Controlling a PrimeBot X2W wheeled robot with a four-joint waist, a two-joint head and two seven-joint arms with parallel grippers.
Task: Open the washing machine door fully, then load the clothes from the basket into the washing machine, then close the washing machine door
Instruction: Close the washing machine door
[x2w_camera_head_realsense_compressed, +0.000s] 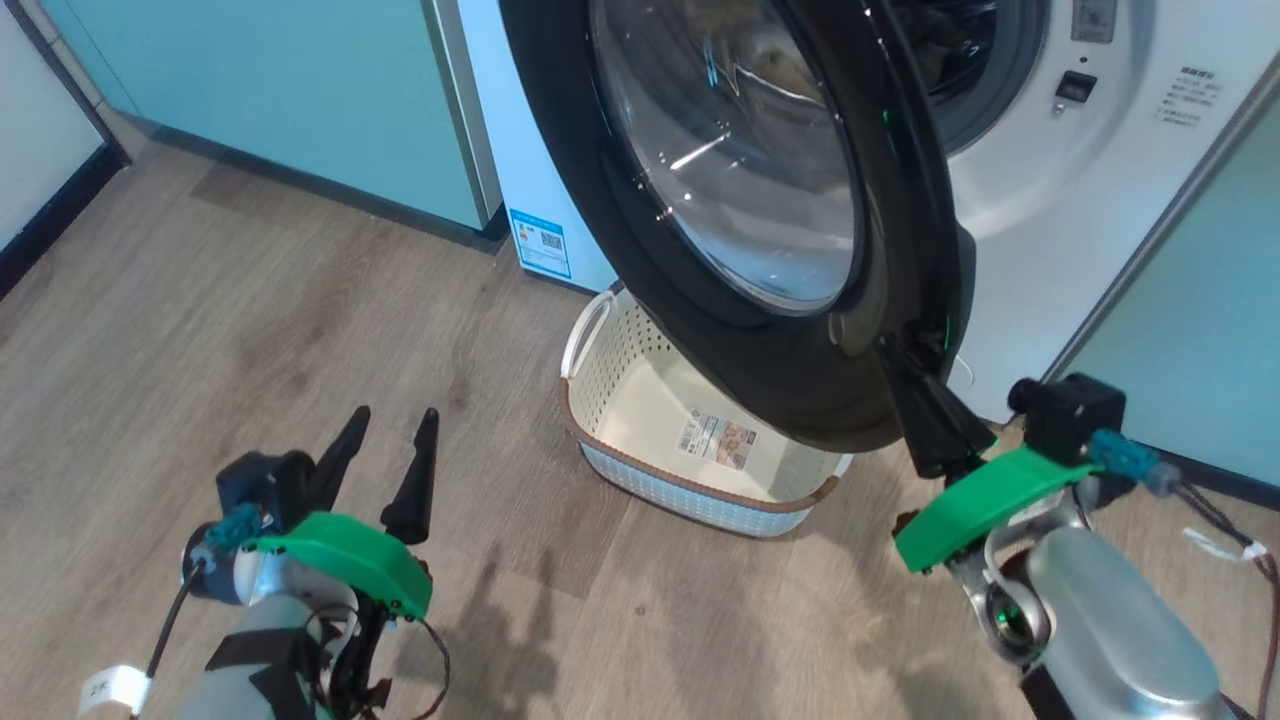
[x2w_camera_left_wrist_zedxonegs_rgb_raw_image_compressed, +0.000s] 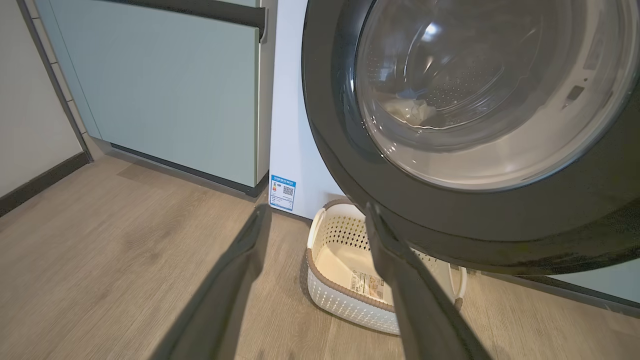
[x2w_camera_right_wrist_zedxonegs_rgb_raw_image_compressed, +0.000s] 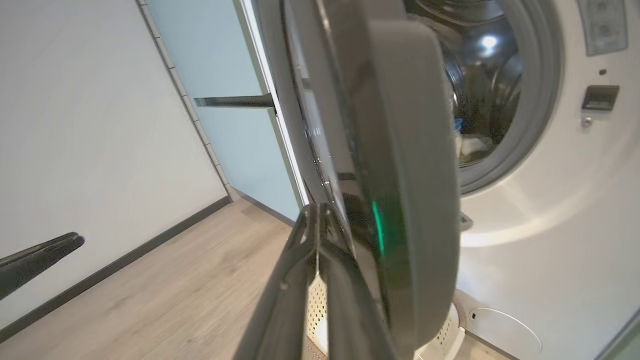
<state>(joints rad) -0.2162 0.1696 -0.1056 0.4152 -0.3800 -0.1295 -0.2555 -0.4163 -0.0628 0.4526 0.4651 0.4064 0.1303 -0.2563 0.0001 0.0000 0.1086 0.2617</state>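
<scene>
At the washing machine door's lower rim, above the basket, touches with right gripper pinched together, holds left gripper splayed wide.

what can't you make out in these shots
- basket: head view, right end hidden under door.
- label: head view, text too small.
- clothes: right wrist view, mostly behind door, print unclear.
- right claw: head view, tips blend into dark door rim; contact unclear.

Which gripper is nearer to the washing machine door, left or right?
Right. The shut right gripper is at the lower rim of the washing machine door; the open left gripper hangs over the floor, left of the basket.
</scene>
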